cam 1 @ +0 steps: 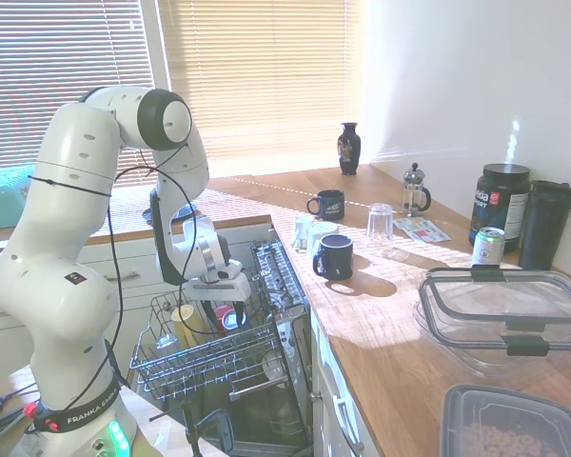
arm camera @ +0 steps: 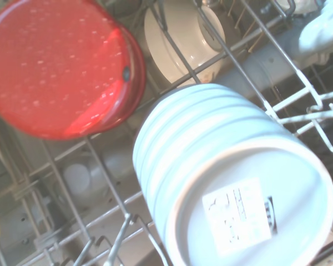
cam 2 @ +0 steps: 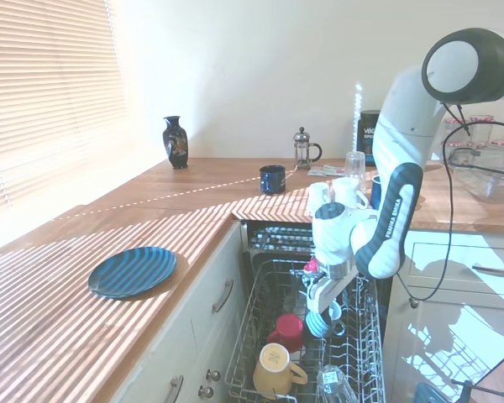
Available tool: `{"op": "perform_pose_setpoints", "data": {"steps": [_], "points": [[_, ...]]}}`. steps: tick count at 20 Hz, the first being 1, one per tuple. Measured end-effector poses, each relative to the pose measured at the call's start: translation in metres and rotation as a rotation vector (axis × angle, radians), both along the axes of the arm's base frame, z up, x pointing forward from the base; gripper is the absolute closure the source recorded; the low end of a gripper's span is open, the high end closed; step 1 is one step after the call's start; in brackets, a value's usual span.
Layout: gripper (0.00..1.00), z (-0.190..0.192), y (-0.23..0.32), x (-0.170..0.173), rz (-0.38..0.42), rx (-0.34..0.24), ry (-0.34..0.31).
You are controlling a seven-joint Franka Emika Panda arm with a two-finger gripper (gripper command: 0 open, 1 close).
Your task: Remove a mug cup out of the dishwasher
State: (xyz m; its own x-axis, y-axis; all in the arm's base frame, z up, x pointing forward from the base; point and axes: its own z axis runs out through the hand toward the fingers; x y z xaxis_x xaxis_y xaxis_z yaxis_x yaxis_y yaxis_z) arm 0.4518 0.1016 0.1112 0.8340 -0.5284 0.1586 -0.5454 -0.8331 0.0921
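The gripper (cam 2: 321, 304) hovers over the ribbed bluish mug cup (arm camera: 233, 177), upturned in the grey wire dishwasher rack (cam 2: 256, 312) beside the round red cup (arm camera: 61, 66); fingers' state I cannot tell; best pinch its wall squarely, lift straight

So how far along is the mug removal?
Done: dishwasher is open, rack pulled out. In hand: gripper sits low over the rack, above the mug cup beside the red cup. Left: grasp and lift out; no grip visible yet.
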Motion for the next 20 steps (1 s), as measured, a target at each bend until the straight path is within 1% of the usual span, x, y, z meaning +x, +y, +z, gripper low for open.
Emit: {"op": "perform_pose_setpoints", "data": {"steps": [5, 11, 20], "points": [[0.0, -0.017, -0.002, 0.002, 0.002, 0.0, 0.025], [0.0, -0.038, -0.006, 0.019, 0.001, 0.002, 0.033], [0.0, -0.041, -0.01, 0.024, 0.004, 0.007, 0.04]]}}
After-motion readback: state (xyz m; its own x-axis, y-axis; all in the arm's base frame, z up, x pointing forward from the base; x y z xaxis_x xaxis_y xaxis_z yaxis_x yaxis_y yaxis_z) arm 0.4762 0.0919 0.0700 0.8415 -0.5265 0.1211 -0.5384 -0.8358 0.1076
